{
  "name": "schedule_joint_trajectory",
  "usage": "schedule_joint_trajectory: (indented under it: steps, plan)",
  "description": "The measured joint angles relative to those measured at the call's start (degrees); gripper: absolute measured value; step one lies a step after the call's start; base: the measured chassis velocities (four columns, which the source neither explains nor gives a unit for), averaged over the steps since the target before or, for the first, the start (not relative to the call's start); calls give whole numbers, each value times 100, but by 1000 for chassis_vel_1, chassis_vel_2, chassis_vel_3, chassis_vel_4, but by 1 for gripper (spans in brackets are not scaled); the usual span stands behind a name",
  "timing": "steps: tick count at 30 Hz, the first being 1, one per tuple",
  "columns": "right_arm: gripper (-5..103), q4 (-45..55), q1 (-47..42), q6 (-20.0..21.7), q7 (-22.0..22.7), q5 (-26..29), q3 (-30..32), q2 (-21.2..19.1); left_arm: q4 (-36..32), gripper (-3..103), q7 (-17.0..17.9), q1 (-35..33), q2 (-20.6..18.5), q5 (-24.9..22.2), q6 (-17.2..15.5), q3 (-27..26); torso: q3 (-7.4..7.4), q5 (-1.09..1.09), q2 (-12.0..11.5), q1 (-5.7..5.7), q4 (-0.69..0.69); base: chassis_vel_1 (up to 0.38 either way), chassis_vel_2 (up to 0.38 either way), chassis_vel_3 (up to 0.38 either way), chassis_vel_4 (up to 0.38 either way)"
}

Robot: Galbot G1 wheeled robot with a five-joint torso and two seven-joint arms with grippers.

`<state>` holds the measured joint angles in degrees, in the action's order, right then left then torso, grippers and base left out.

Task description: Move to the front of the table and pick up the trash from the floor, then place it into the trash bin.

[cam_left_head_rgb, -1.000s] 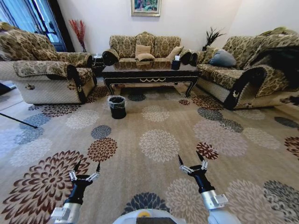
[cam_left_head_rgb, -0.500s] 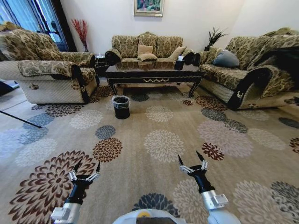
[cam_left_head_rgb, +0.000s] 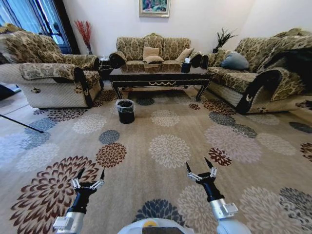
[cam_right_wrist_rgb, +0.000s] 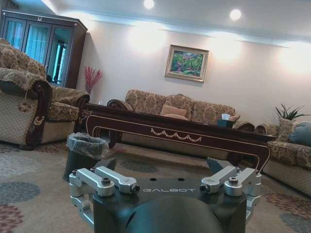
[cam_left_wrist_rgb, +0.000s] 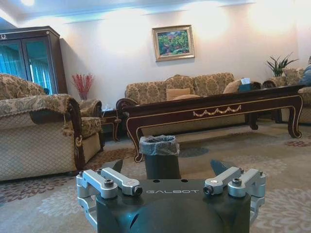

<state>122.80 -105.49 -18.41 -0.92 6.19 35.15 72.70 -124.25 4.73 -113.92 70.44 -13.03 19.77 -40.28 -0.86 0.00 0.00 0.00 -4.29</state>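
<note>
The dark glossy table (cam_left_head_rgb: 158, 78) with gold trim stands far ahead, in front of the back sofa. The black trash bin (cam_left_head_rgb: 126, 110), lined with a greyish bag, stands on the carpet near the table's front left leg. I cannot make out the trash on the patterned carpet. My left gripper (cam_left_head_rgb: 88, 176) and right gripper (cam_left_head_rgb: 200, 168) hover low at the near edge, both open and empty, pointing forward. The left wrist view has the bin (cam_left_wrist_rgb: 159, 156) straight ahead below the table (cam_left_wrist_rgb: 214, 109). In the right wrist view the bin (cam_right_wrist_rgb: 86, 151) and table (cam_right_wrist_rgb: 175, 133) show beyond the open fingers (cam_right_wrist_rgb: 109, 180).
Patterned sofas flank the carpet: one at left (cam_left_head_rgb: 44, 73), one at the back (cam_left_head_rgb: 151, 48), one at right (cam_left_head_rgb: 258, 73). A thin dark rod (cam_left_head_rgb: 19, 124) lies on the floor at far left. Open flowered carpet (cam_left_head_rgb: 168, 151) stretches between me and the table.
The whole picture has shifted slightly, with the table and bin a little further right: the camera has moved. Both arms keep the same pose, grippers still open.
</note>
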Motion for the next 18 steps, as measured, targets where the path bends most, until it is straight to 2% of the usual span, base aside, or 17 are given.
schedule_joint_trajectory:
  steps: [7, 18]
  plan:
    - [100, 0, -2, 0, 0, 0, 0, 0, 0, 100, 0, -1, 0, 0, 0, 0, 1, 1, 0, 0, -1, 66, -123, -91, 106]
    - [100, 0, -1, 0, 0, 0, 0, 0, 0, 100, 0, 0, 0, 0, 0, 0, -1, 0, 0, 0, -1, 14, -5, -7, 7]
